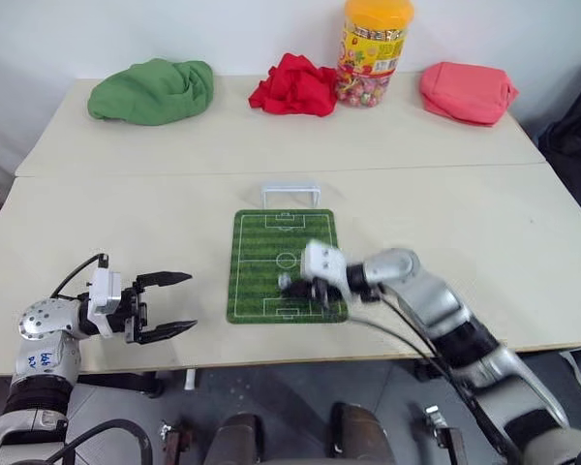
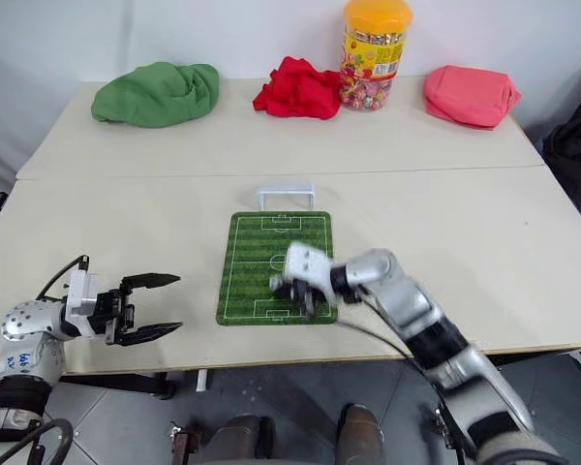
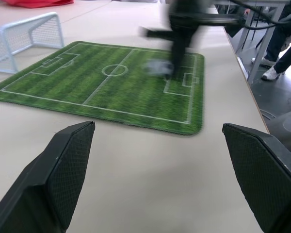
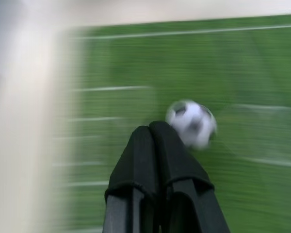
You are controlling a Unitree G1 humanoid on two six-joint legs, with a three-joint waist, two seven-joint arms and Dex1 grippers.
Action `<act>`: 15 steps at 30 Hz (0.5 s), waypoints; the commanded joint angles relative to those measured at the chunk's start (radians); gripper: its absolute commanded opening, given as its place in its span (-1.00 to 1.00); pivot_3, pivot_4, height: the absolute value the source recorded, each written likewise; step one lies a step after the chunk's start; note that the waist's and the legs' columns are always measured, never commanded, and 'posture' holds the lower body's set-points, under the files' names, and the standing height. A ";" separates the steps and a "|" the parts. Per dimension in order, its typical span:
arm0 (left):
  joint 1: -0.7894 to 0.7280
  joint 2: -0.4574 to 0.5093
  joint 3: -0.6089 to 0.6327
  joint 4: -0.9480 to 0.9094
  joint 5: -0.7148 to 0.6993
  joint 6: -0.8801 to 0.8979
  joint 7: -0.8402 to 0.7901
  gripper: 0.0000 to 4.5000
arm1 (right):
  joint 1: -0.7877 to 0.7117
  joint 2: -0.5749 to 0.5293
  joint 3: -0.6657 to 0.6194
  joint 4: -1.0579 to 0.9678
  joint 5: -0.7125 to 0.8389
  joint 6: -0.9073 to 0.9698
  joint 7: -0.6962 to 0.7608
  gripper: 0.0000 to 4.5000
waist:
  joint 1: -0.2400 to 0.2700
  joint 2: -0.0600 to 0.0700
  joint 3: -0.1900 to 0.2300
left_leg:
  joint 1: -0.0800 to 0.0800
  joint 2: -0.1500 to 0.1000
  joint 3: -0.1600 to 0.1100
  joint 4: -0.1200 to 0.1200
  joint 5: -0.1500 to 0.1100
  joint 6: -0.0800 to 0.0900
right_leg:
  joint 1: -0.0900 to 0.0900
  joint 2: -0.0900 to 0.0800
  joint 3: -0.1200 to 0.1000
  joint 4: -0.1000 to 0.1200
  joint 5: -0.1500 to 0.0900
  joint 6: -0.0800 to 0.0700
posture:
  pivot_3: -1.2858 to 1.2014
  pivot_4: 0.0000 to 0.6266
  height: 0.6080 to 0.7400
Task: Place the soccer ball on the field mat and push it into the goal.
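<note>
The room is bright and evenly lit, and the pale beige surface [image 1: 465, 242] shows only faint, soft shadows and no harsh glare. The silver right arm's black pincer [image 1: 305, 288] is smeared by motion blur over the green striped field mat [image 1: 261, 242]. From the right wrist, the mat's white lines streak sideways and the tiny white-and-black soccer ball [image 4: 191, 124] is soft-edged, while the pincer's closed black fingers [image 4: 157, 160] stay sharp. The left pincer [image 1: 169, 305] looks crisp.
</note>
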 commanded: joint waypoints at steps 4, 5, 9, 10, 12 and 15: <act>-0.038 0.002 0.024 0.034 0.015 -0.011 -0.112 1.00 | -0.068 -0.026 -0.134 -0.034 0.024 -0.007 -0.007 -0.96 | 0.003 -0.001 0.000 | 0.000 0.001 -0.002 -0.004 -0.001 -0.001 | 0.000 0.001 -0.003 -0.001 0.000 0.000 | 0.03 -0.52 1.00; -0.044 0.000 0.024 0.041 0.017 -0.011 -0.112 1.00 | -0.056 -0.036 -0.144 -0.063 0.032 0.007 -0.002 -0.96 | 0.004 -0.001 0.000 | 0.000 0.001 -0.002 -0.004 -0.001 -0.001 | 0.000 0.001 -0.003 -0.001 0.000 0.000 | 0.03 -0.52 1.00; -0.059 -0.008 0.022 0.054 0.026 -0.009 -0.112 1.00 | 0.003 -0.068 -0.162 -0.147 0.044 0.046 0.014 -0.96 | 0.001 -0.001 0.000 | 0.000 0.001 -0.001 -0.007 -0.001 -0.001 | -0.001 0.001 -0.004 -0.003 0.000 0.000 | 0.03 -0.52 1.00; -0.062 -0.010 0.021 0.056 0.029 -0.004 -0.108 1.00 | 0.020 -0.080 -0.166 -0.167 0.051 0.056 0.021 -0.96 | 0.000 -0.001 0.000 | 0.000 0.001 -0.001 -0.006 -0.001 -0.001 | -0.001 0.001 -0.004 -0.003 0.000 0.000 | 0.03 -0.52 1.00; -0.069 -0.012 0.022 0.061 0.035 0.008 -0.092 1.00 | 0.051 -0.103 -0.175 -0.199 0.065 0.070 0.038 -0.96 | -0.001 -0.001 0.000 | 0.000 0.001 0.001 -0.006 -0.001 -0.001 | -0.001 0.001 -0.004 -0.003 0.000 0.000 | 0.03 -0.52 1.00; -0.081 -0.013 0.026 0.072 0.054 0.035 -0.044 1.00 | 0.096 -0.151 -0.192 -0.231 0.084 0.069 0.072 -0.96 | 0.002 -0.001 0.000 | 0.000 0.001 0.001 -0.004 -0.001 -0.001 | -0.001 0.001 -0.003 -0.002 0.000 0.000 | 0.03 -0.52 1.00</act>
